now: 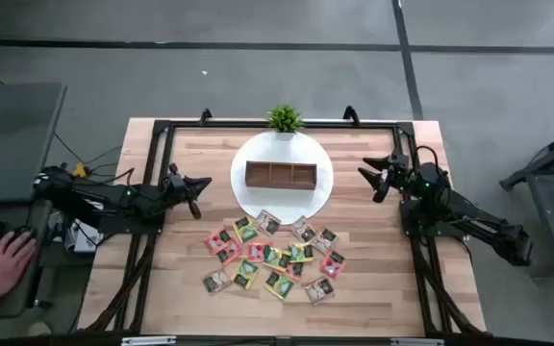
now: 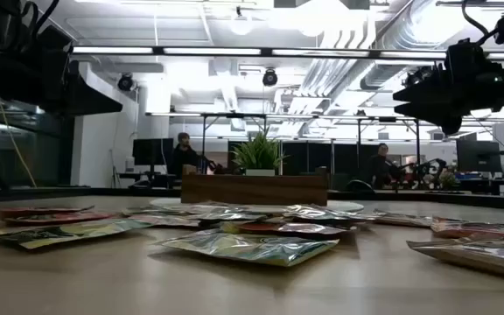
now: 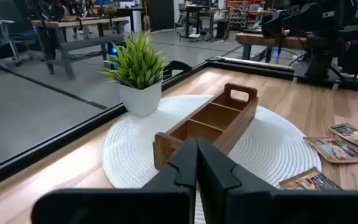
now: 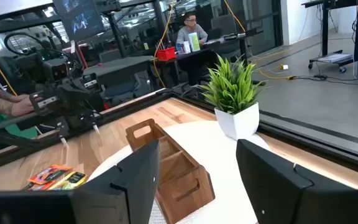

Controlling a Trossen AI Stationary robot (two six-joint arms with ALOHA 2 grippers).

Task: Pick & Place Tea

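Roughly fifteen tea sachets (image 1: pixel 272 258) are lying loose in one cluster on the worktop (image 1: pixel 383 288), between the two hands and nearer the front edge than either; one wooden tray (image 1: pixel 280 175) with three compartments is sitting on one white mat (image 1: pixel 258 197), one potted plant (image 1: pixel 285 120) just behind it. Left hand (image 1: pixel 200 185) is hovering left of the tray, fingers pressed closed on nothing. Right hand (image 1: pixel 373 175) is hovering right of the tray, fingers half open, empty, both pointing inward at the tray.
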